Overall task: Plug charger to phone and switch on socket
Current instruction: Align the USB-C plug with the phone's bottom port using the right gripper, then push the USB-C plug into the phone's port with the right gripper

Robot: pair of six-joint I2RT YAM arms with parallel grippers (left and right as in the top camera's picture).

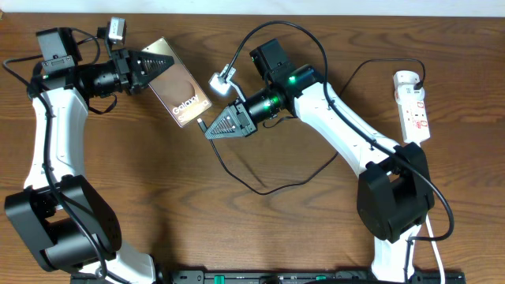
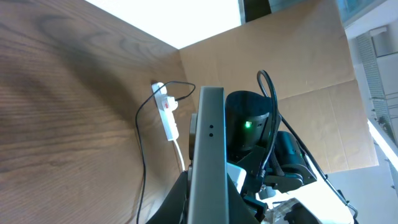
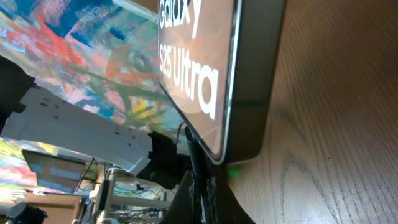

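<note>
Phone: left of the middle of the table, held up in the air at a slant. White "Galaxy S25 Ultra" letters show.
Left gripper: fingers closed on the phone's far end.
Charger: a thin black cable that loops on the table. Its small tip is right at the phone's near end; I cannot tell if it is in.
Right gripper: fingers pinched narrow on the charger, by the tip.
Power strip: white, far right, well apart from the phone.
</note>
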